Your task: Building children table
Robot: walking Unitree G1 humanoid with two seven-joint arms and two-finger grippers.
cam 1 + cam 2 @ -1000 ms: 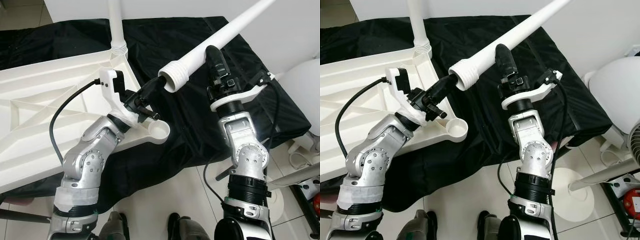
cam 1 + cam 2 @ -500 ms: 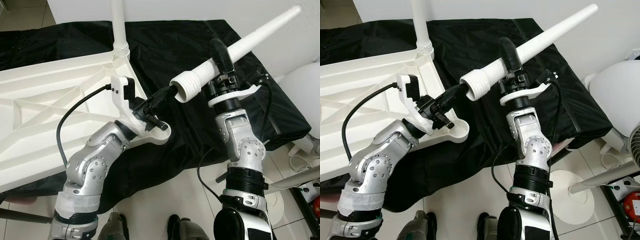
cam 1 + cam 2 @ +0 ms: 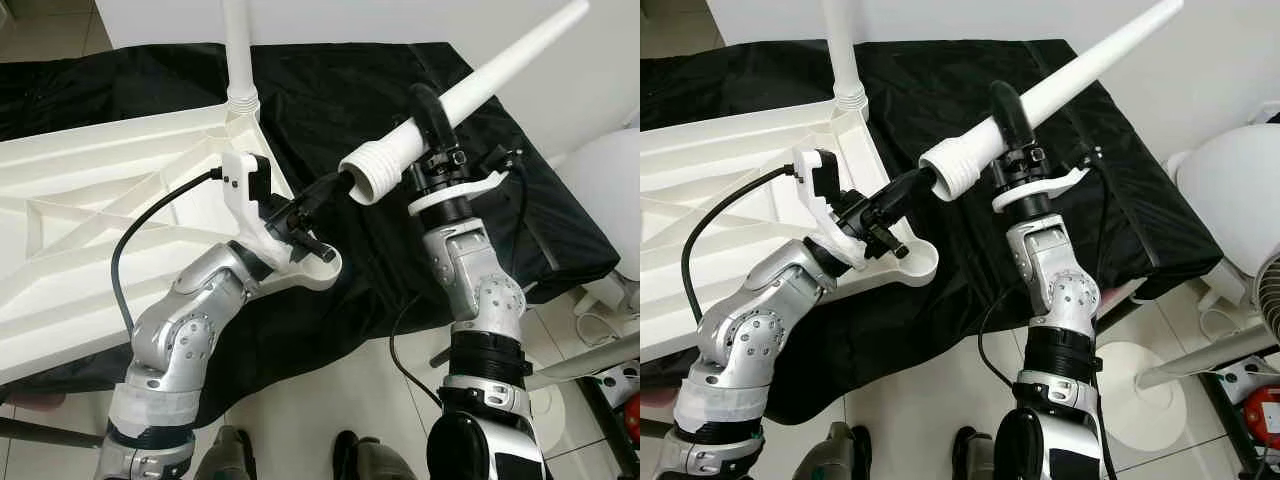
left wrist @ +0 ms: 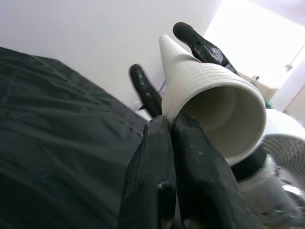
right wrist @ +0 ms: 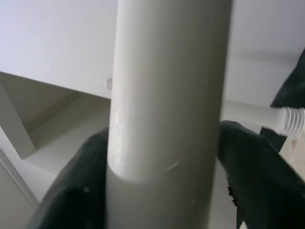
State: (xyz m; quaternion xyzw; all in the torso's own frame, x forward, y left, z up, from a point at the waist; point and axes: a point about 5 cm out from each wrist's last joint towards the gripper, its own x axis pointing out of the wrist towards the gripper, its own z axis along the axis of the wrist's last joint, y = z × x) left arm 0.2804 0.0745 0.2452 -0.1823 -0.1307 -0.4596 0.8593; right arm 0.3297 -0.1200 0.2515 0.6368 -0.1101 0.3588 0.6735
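The right gripper point(image 3: 1008, 125) pinches the white table leg point(image 3: 1040, 100) mid-shaft, held in the air, long axis slanting up and away, threaded end low. The left gripper point(image 3: 908, 183) pinches the rim of that end. The empty corner socket point(image 3: 916, 262) of the overturned tabletop point(image 3: 730, 190) lies below, nearer the left arm.

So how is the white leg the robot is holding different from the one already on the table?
The held leg slants in the air, clasped by the right gripper; the fitted leg stands upright in a corner of the upturned tabletop. The held leg's ribbed open end is exposed, the fitted leg's is seated. Both are white and tubular.
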